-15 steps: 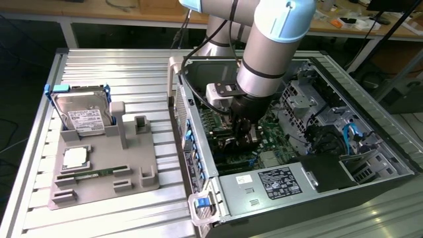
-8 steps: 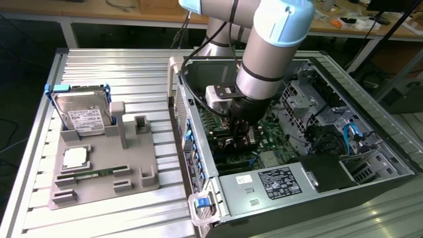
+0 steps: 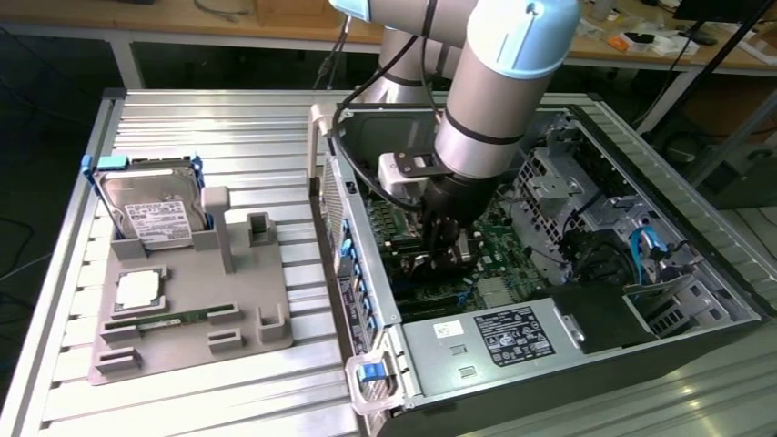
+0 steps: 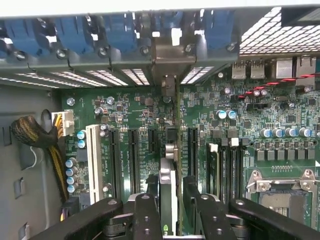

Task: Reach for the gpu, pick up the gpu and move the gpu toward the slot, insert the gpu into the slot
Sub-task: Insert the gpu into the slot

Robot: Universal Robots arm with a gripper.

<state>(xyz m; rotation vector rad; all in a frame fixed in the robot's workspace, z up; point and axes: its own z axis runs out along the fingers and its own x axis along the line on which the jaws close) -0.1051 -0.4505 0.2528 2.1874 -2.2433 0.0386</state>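
gpu (image 4: 170,165) seen edge-on in the wrist view: thin card standing upright on the motherboard (image 4: 140,112), silver bracket (image 4: 172,55) at the case's rear wall. Gripper (image 4: 169,200) inside the case (image 3: 364,228), jaws straddling the card's top edge with slight gaps either side. Black slots flank it closely; drive cage (image 3: 570,196) crowds the exterior view's right

Case wall (image 3: 352,218) close beside gripper (image 3: 443,258)
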